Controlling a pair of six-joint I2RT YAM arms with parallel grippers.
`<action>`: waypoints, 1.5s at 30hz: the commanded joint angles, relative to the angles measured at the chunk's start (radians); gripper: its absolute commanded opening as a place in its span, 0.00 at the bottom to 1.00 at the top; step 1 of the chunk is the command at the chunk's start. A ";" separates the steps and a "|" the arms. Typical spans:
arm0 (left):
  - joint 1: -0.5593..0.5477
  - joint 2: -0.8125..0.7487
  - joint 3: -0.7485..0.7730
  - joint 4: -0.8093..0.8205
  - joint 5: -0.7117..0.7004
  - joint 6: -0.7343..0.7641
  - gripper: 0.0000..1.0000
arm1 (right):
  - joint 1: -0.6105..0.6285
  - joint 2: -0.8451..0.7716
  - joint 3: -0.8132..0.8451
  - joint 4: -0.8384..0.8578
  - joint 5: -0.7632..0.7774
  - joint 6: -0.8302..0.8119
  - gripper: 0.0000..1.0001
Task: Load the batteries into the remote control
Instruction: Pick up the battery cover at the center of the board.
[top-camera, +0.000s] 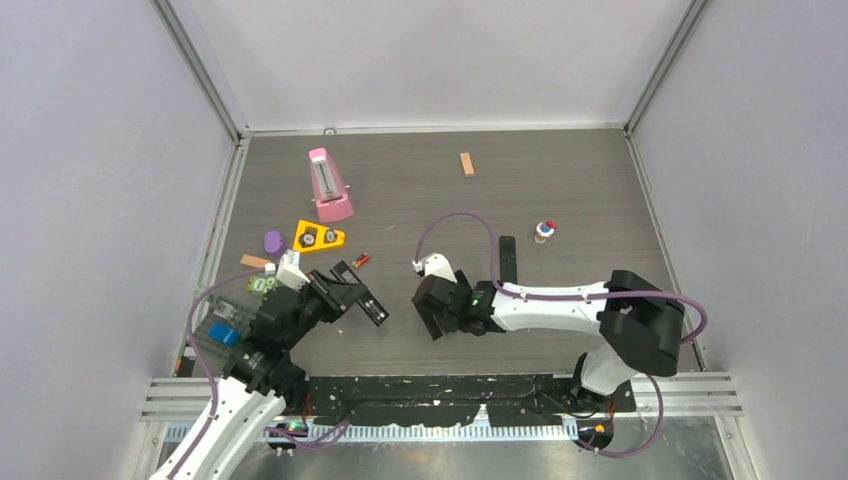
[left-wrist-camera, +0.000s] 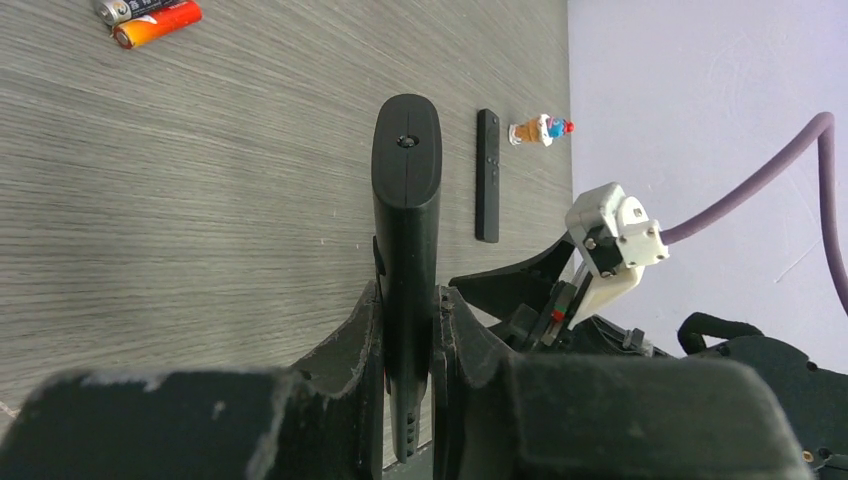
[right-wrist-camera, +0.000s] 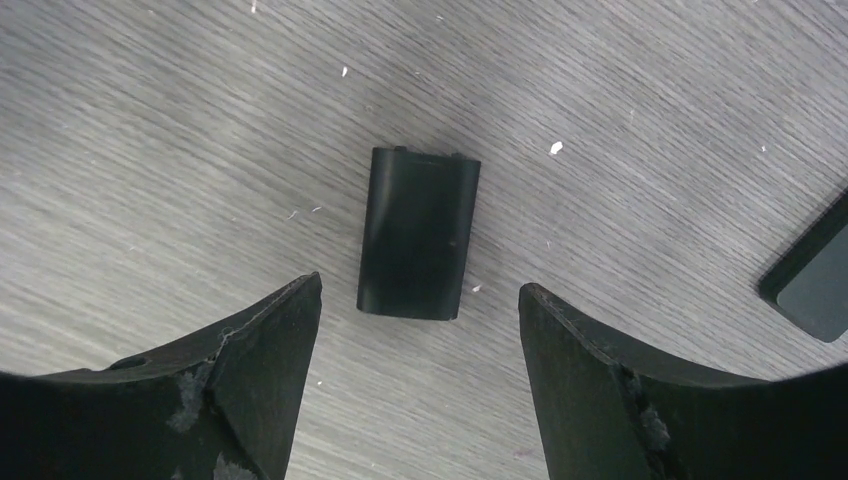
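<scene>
While left gripper (left-wrist-camera: 405, 330) clamps remote control (left-wrist-camera: 405, 170), right gripper (right-wrist-camera: 420, 290) gapes wide.

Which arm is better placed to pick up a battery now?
Right, probably. The right gripper is open and empty, over the loose black cover. The left gripper is shut on the remote control, so it cannot take the batteries.

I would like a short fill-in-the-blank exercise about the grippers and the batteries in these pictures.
1. The left gripper is shut on a black ____.
2. The jaws of the right gripper stand ____ over a black cover.
3. The batteries lie on the ____, apart from both grippers.
Missing words: remote; open; table.
</scene>
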 joint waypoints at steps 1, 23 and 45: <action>0.007 0.010 0.022 0.044 -0.016 0.029 0.00 | 0.004 0.032 0.046 -0.030 0.039 -0.008 0.76; 0.013 0.009 0.023 0.052 0.016 0.023 0.00 | -0.078 0.075 -0.023 0.010 -0.181 0.098 0.41; 0.013 0.039 0.026 0.193 0.123 0.078 0.00 | 0.165 -0.332 -0.061 0.293 -0.087 -0.129 0.34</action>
